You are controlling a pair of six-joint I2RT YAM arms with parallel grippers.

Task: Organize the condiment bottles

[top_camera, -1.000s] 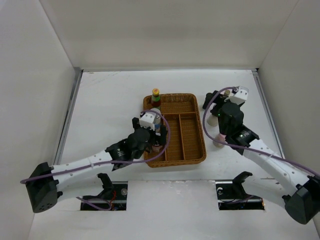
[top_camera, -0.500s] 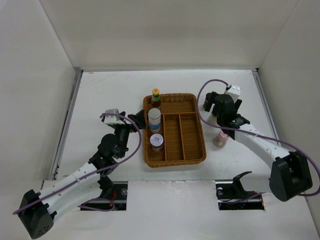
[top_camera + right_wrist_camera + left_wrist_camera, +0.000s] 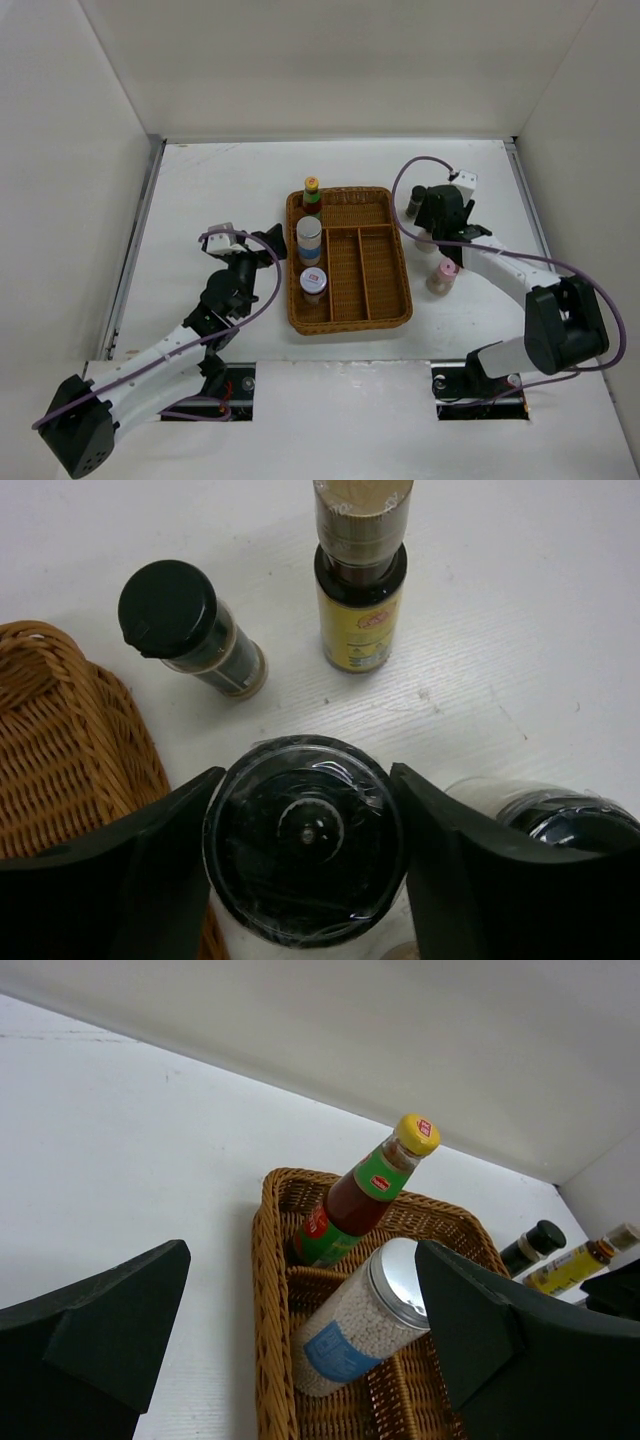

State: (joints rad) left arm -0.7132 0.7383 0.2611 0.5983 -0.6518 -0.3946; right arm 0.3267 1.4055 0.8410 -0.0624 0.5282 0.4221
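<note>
The left gripper [image 3: 302, 1280] gapes empty, with the red bottle [image 3: 355, 1195] and white jar [image 3: 360, 1325] in the tray [image 3: 265, 1290] beyond its fingers. The right gripper [image 3: 305, 775] flanks a black-lidded jar [image 3: 305, 840] between its fingers; I cannot tell whether it squeezes.

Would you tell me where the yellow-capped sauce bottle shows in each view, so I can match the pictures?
Top external: the sauce bottle stands in the far left corner of the wicker tray.
Left wrist: upper centre, slanting right in the picture, behind the white jar.
Right wrist: not in view.
Shared landmark: the wicker tray, lower centre in the left wrist view, left edge in the right wrist view.
</note>
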